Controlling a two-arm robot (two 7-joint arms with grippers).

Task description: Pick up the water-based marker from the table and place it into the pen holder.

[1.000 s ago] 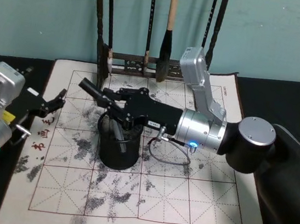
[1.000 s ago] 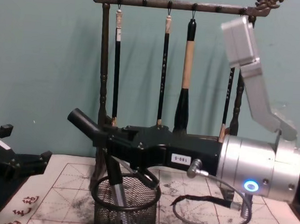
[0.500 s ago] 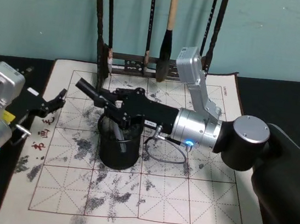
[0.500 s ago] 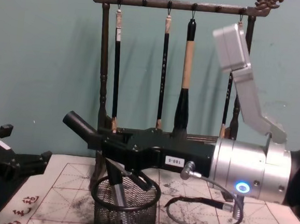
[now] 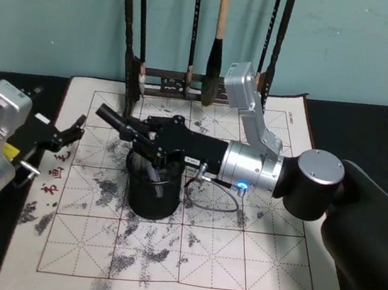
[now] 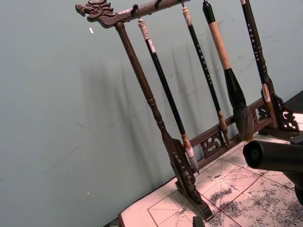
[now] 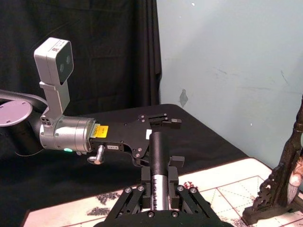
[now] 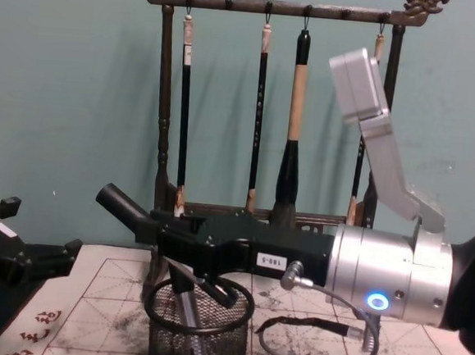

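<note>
one round black wire-mesh pen holder [image 5: 153,191] stands on the cream, ink-blotted cloth [image 5: 236,258] with red grid lines, in front of the tall dark wooden brush rack [image 5: 188,80]. its wall is open mesh and its rim is a thick rolled ring, seen from the side in the chest view [image 8: 200,323].

the water-based marker [image 5: 115,118] is a smooth silver-grey cylinder with a blunt round black cap. it sits in the right gripper [image 5: 151,155], directly above the holder's mouth. its long axis is tilted, not upright: the upper end points up and away toward the robot's left, past the holder's rim, while the lower part slants down toward the cup's opening. in the chest view the upper end [image 8: 120,207] juts out to the left of the black claw body [image 8: 202,265], and a grey, slanted shaft shows through the mesh inside the cup. in the right wrist view the marker [image 7: 157,172] lies gripped between the black fingers [image 7: 132,201], which are closed on it.

the left gripper [image 5: 63,136] rests to the holder's left, at the cloth's edge over the flat black table [image 5: 367,132], its fingers spread apart and holding nothing.
</note>
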